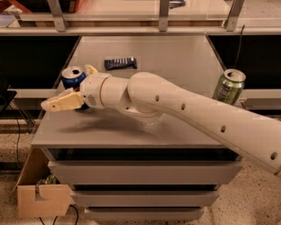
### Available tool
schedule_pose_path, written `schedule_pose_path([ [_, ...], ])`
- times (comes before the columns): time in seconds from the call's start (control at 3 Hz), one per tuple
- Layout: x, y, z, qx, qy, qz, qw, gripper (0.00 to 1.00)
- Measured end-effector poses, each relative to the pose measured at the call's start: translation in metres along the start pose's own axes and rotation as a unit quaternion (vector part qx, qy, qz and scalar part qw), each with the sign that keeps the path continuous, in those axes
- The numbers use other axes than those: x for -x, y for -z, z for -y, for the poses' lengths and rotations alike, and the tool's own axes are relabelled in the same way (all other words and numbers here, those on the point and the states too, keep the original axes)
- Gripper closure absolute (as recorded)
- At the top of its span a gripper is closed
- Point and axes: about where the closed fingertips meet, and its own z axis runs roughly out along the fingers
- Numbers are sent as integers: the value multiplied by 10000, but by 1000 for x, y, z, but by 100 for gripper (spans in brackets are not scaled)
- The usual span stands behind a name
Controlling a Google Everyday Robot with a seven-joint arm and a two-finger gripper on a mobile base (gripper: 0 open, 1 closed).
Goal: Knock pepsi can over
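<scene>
The pepsi can is blue with a silver top. It stands upright near the left edge of the grey table. My gripper is right at the can, reaching in from the right. It is open: one cream finger lies in front of the can and the other finger shows just behind it. The lower part of the can is hidden by the wrist and the front finger. I cannot tell whether the fingers touch the can.
A green and silver can stands at the table's right edge. A dark blue snack packet lies at the back centre. A cardboard box sits on the floor at the lower left. A metal rail runs behind the table.
</scene>
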Motion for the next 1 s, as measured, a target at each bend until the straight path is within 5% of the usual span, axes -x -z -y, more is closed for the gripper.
schedule_pose_path([
  [1.0, -15, 6, 8, -37, -198, 174, 9996, 62],
])
